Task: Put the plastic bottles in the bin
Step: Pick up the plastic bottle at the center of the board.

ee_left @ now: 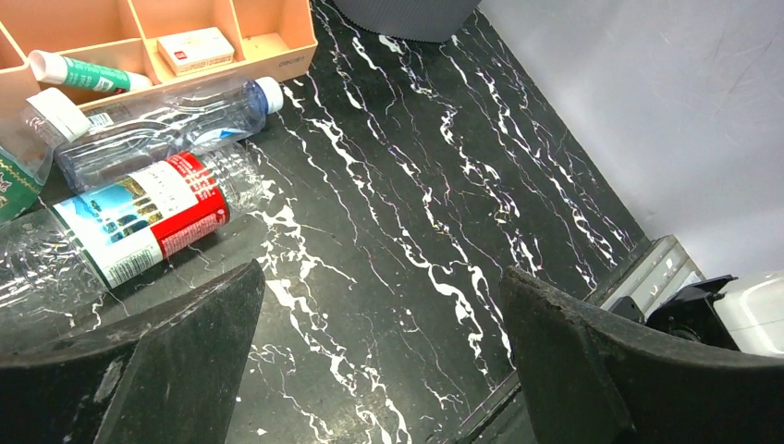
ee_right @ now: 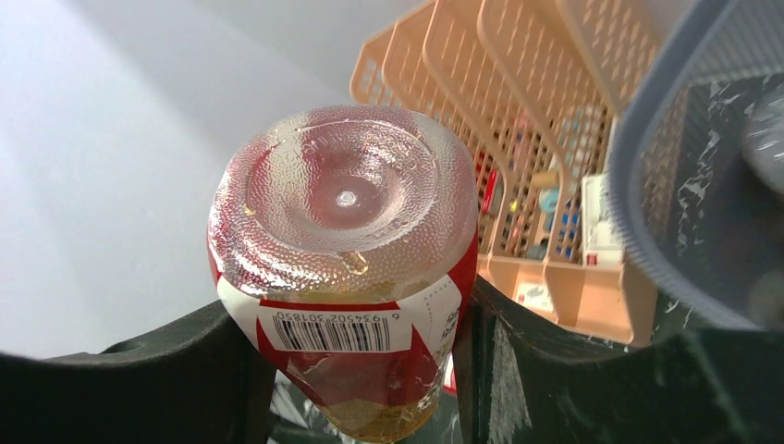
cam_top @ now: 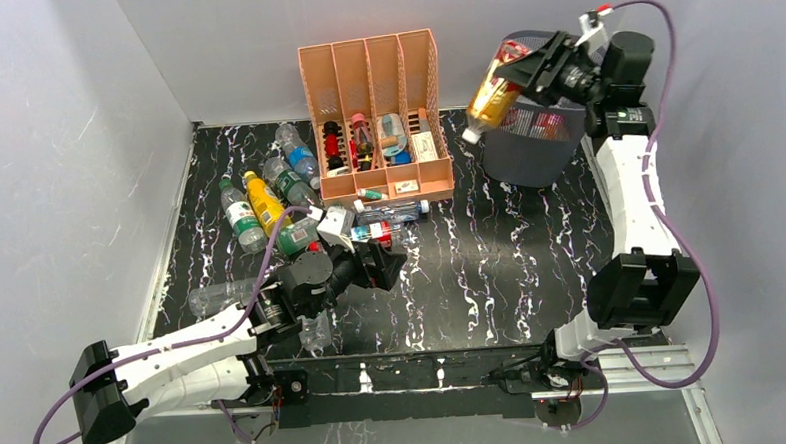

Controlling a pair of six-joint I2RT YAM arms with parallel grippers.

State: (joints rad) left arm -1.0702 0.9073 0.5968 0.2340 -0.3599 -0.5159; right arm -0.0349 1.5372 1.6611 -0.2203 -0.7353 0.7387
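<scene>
My right gripper [cam_top: 523,71] is shut on an amber bottle [cam_top: 493,92] with a red label, held tilted, cap down, beside the left rim of the dark grey mesh bin [cam_top: 531,151]. In the right wrist view the bottle's base [ee_right: 342,208] faces the camera between my fingers [ee_right: 555,361], and the bin's rim [ee_right: 647,185] is at the right. My left gripper [cam_top: 379,266] is open and empty above the table. Just left of it in the left wrist view lie a clear bottle with a red label [ee_left: 139,217] and a clear bottle with a white cap [ee_left: 166,120]. Several more bottles [cam_top: 263,198] lie at the left.
A peach four-slot organizer [cam_top: 379,112] with small items stands at the back centre, between the bottle pile and the bin. A clear bottle [cam_top: 217,293] lies by my left arm. Grey walls enclose the black marbled table [cam_top: 491,268] on three sides.
</scene>
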